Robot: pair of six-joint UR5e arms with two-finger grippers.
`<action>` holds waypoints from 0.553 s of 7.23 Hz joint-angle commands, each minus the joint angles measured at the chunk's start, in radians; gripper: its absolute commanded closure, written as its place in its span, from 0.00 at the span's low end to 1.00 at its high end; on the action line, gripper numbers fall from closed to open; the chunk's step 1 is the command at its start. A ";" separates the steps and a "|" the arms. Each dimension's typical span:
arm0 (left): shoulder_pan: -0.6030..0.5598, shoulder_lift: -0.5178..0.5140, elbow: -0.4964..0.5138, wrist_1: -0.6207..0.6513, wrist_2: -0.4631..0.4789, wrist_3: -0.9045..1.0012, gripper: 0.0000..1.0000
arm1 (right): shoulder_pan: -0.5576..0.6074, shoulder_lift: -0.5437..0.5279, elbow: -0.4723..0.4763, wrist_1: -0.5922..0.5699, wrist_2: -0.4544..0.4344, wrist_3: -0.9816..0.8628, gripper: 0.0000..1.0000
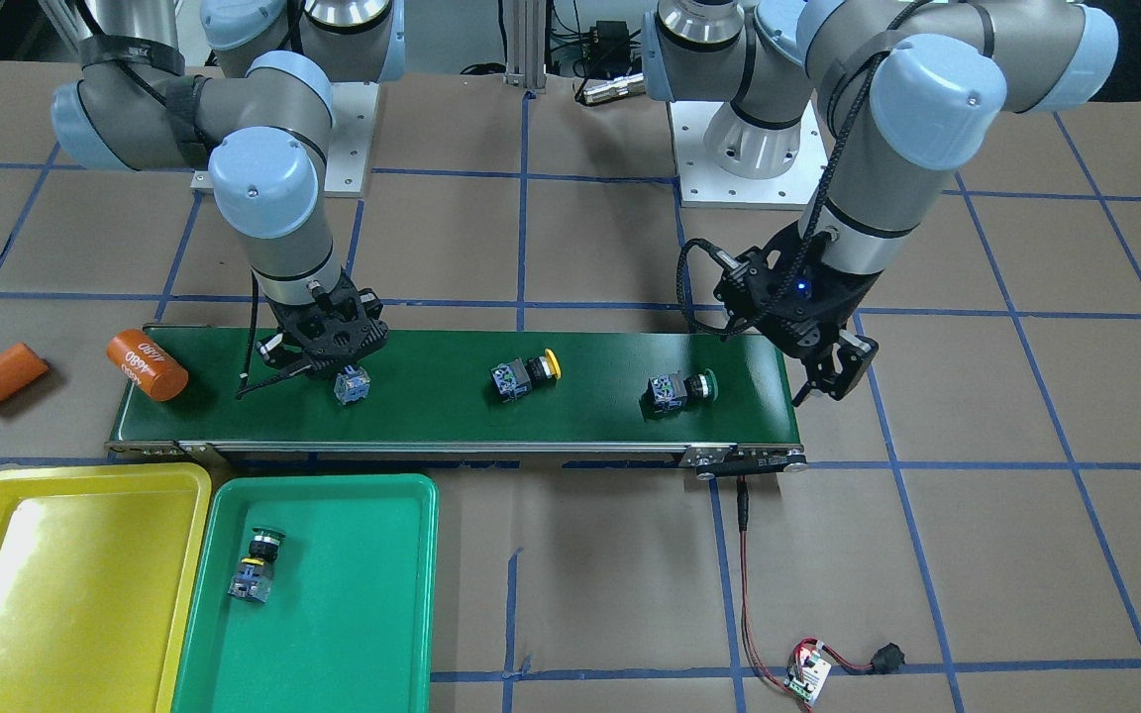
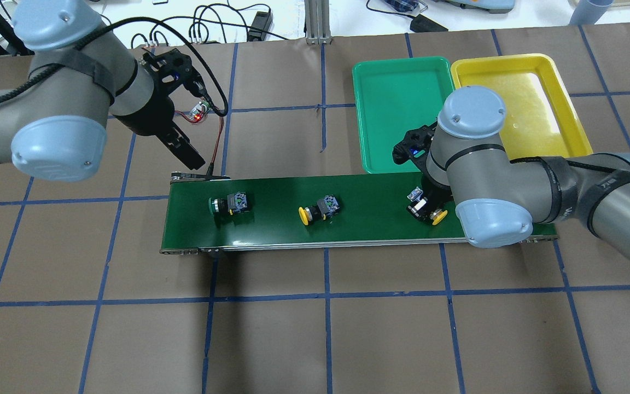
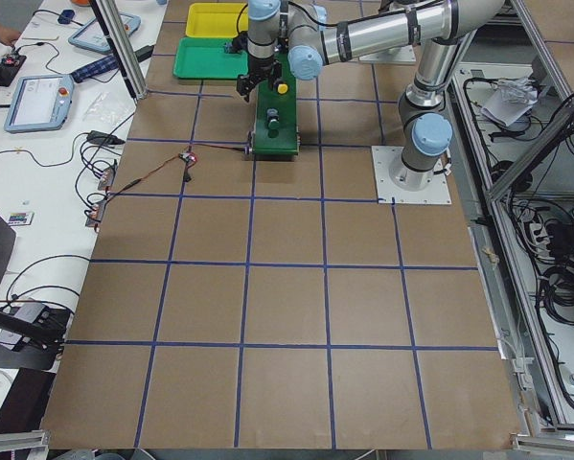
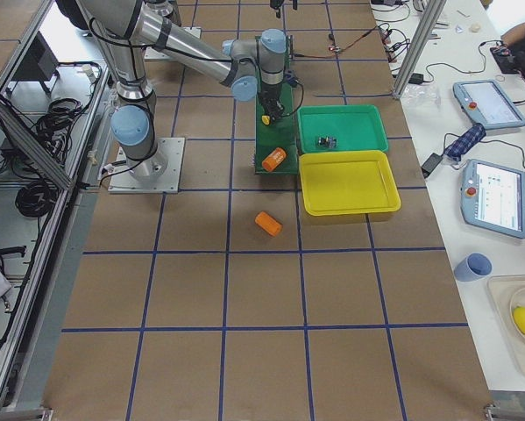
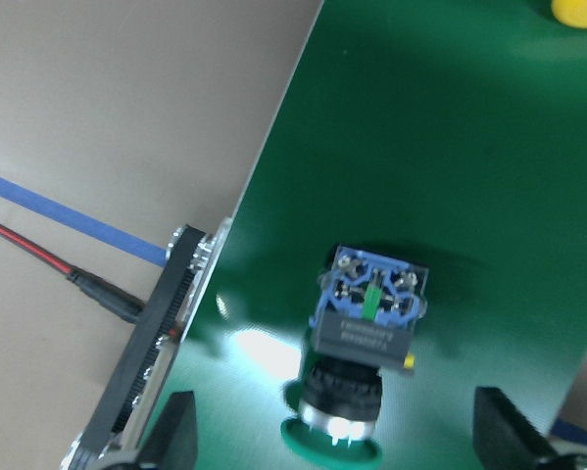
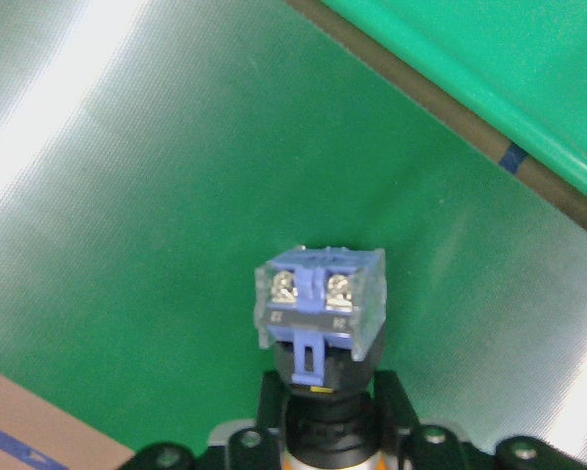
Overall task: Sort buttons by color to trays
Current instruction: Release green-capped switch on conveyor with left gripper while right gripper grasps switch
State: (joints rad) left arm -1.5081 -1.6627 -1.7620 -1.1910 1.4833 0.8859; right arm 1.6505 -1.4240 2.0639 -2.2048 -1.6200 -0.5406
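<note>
The fingers of the right gripper [image 2: 423, 206] clamp a yellow-capped button [image 2: 439, 217] over the conveyor belt [image 1: 452, 421], perhaps just clear of it. The left gripper [image 1: 828, 382] hangs by the belt's other end near a green button [image 1: 679, 389], fingers spread wide, holding nothing. Another yellow button [image 1: 526, 376] lies mid-belt; a fourth button [image 1: 256, 566] lies in the green tray [image 1: 353, 614] beside the yellow tray [image 1: 65, 594].

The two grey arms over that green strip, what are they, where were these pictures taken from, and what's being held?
Those are two robot arms, built to pinch and carry things. Four cameras watch the table from front, behind and both ends; two ride the wrists. On the conveyor belt lie a loose yellow button and a loose green button. The right arm's fingers grip a second yellow button; the left arm's fingers are open. A sorted green button lies in the green tray, beside the yellow tray.
</note>
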 commanded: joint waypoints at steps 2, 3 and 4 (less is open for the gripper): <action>0.065 -0.002 0.047 -0.088 0.012 -0.358 0.00 | -0.046 0.001 -0.107 0.008 0.006 -0.028 1.00; 0.045 0.035 0.055 -0.158 0.011 -0.495 0.00 | -0.069 0.040 -0.186 0.011 0.009 -0.042 1.00; 0.002 0.063 0.068 -0.200 0.017 -0.622 0.00 | -0.087 0.112 -0.264 0.010 0.018 -0.045 1.00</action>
State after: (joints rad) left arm -1.4667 -1.6363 -1.7064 -1.3323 1.4949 0.4289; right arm 1.5887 -1.3805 1.8953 -2.1964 -1.6101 -0.5764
